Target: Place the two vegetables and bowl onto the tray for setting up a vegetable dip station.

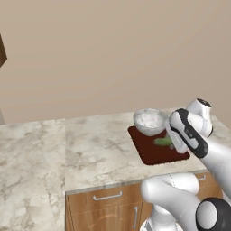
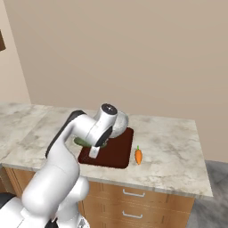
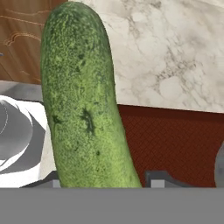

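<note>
Gripper (image 3: 103, 181) half-open w/ cucumber (image 3: 83, 100) between jaws, over tray (image 3: 175, 144); grip unclear.

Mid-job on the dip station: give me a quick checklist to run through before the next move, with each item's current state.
1. Cucumber between the finger tips: ok; in the hand view it stands between the two tips.
2. Cucumber over the tray: ok; both base views show it above the tray's near-left part.
3. Cucumber resting on the tray, safe to release: cannot tell; the gripper hides its underside.
4. Bowl on the tray: ok; it sits at the far end, upright.
5. Carrot on the tray: not ok; it lies on the counter just right of the tray.
6. Path to the carrot: ok; bare counter around it.
</note>
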{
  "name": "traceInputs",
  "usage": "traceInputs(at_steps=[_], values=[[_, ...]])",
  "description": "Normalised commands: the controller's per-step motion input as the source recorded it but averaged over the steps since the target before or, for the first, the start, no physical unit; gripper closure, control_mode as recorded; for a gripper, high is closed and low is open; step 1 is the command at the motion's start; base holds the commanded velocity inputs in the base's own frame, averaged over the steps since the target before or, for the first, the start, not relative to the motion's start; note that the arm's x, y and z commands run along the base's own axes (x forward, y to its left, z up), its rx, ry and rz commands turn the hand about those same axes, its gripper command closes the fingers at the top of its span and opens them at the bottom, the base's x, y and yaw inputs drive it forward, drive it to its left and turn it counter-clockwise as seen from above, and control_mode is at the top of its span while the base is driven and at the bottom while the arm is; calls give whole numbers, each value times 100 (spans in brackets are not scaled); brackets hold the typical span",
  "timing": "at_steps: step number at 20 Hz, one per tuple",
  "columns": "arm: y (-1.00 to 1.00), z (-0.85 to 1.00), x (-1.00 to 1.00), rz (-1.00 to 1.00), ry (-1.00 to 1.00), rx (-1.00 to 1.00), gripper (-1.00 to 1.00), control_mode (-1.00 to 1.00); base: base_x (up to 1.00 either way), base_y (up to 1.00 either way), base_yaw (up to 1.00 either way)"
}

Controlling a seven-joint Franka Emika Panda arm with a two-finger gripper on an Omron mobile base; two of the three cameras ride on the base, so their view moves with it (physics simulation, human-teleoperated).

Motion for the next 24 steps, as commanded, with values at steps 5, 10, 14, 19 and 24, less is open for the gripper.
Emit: traceInputs(at_steps=[5, 10, 14, 19, 24], values=[[-17, -1, 10, 0, 0, -2, 100, -100, 0, 0, 0], [-11, -7, 20, 0, 0, -4, 100, -100, 0, 0, 0], [-12, -10, 23, 0, 0, -4, 100, -100, 0, 0, 0], [-11, -11, 16, 0, 0, 0, 100, -100, 0, 0, 0], [-7, -14, 9, 0, 0, 0, 100, -100, 0, 0, 0]])
